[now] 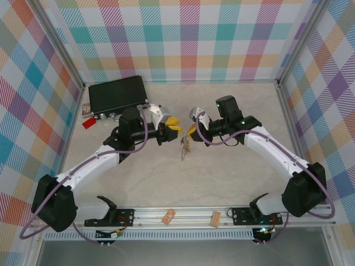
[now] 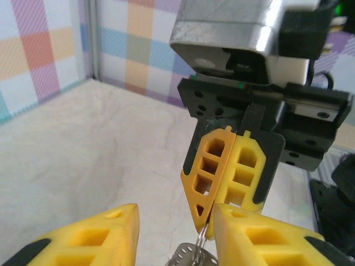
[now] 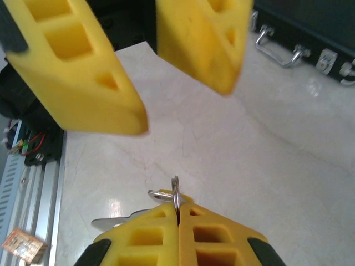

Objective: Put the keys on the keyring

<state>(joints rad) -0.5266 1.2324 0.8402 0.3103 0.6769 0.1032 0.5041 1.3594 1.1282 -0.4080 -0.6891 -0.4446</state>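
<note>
My right gripper (image 3: 178, 213) is shut on the thin silver keyring (image 3: 175, 193), which stands edge-on above its fingertips. A key (image 3: 162, 195) with a silver shaft and a bit of yellow head hangs on the ring just behind the tips. In the top view the keyring with the keys (image 1: 184, 147) dangles below the right gripper (image 1: 192, 131) at mid-table. My left gripper (image 2: 176, 221) faces it closely, open, with nothing between its fingers (image 2: 94, 238). The right gripper (image 2: 206, 220) pinches the ring wire (image 2: 202, 239) just off the left gripper's right finger.
A black case (image 1: 117, 95) with a silver handle (image 3: 277, 51) lies at the back left. A small red tag (image 1: 89, 123) sits beside it. Two tan wooden clips (image 1: 168, 216) (image 1: 216, 219) rest on the front rail. Checked walls close in three sides.
</note>
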